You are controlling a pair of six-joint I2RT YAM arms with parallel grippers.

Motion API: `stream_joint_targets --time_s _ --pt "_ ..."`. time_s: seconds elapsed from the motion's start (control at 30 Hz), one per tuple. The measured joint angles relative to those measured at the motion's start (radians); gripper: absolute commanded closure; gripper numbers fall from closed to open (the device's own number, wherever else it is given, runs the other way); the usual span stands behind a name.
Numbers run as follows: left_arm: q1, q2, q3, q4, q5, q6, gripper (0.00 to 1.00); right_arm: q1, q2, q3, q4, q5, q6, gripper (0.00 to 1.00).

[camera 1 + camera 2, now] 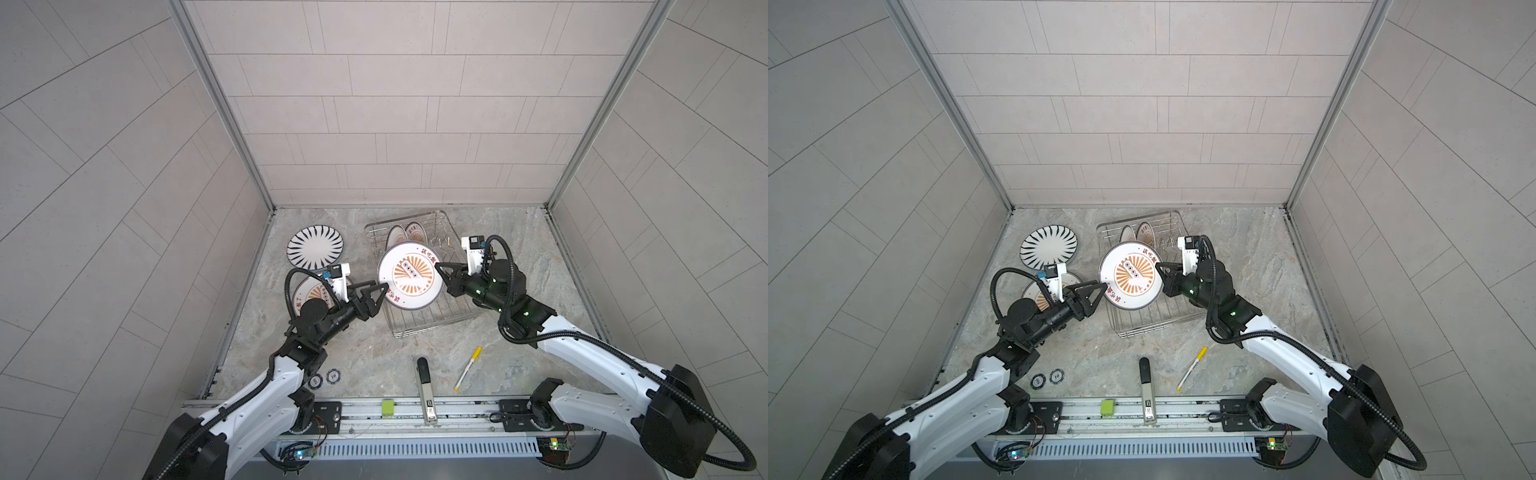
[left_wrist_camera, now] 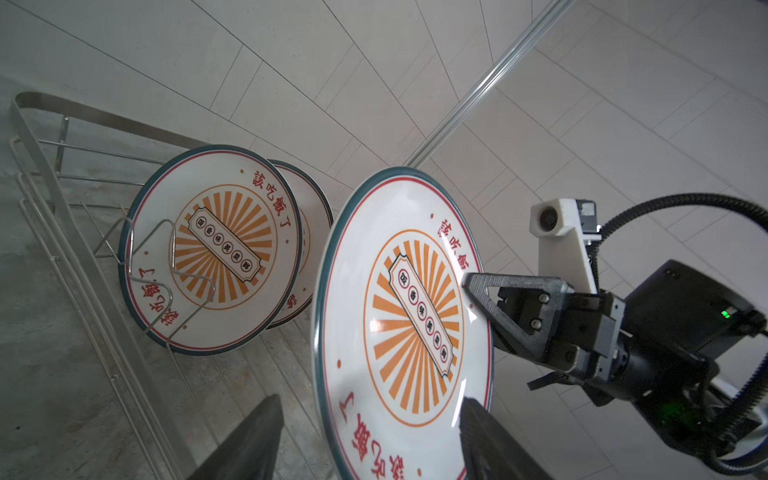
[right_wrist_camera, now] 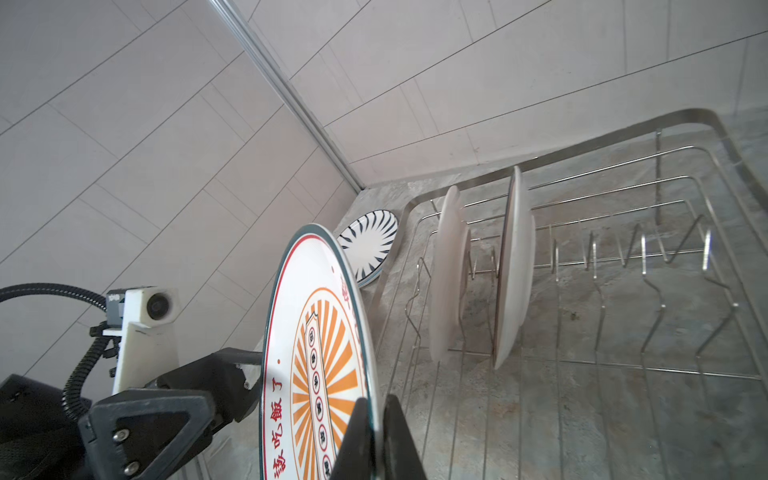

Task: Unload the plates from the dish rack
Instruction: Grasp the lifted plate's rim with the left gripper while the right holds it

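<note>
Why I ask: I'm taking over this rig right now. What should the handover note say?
Right gripper: shut on the rim of a sunburst plate, held above the dish rack.
Left gripper: open, jaws straddling that plate's opposite rim, not clamped.
Done: a striped plate and a second sunburst plate lie on the table left of the rack.
Left: probably pass this plate over, set it down, then unload the two plates standing in the rack.

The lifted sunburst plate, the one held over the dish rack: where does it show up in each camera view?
Top view: held plate near centre, over the dish rack.
Top view: just left of centre.
Left wrist: large foreground, facing the camera.
Right wrist: foreground, nearly edge-on.
Shared landmark: two standing plates in the dish rack.
</note>
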Motion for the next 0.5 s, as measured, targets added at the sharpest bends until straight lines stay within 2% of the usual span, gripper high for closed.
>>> stream_joint_targets --time_s 0.07,0.17,0.37,0.5 --pt "-0.014 0.002 0.003 0.0 -0.008 -0.006 0.43 0.0 0.001 0.0 0.026 -0.025 0.012 1.0" --pt "-0.023 0.005 0.003 -0.011 -0.024 -0.008 0.67 -0.003 0.002 0.0 0.046 -0.042 0.021 1.0" --pt "-0.029 0.018 0.004 -0.015 -0.063 -0.021 0.74 -0.006 0.023 -0.001 0.073 -0.05 0.025 1.0" --pt "-0.032 0.043 0.004 -0.014 -0.079 -0.033 0.82 -0.006 0.06 -0.001 0.087 -0.05 0.028 1.0"
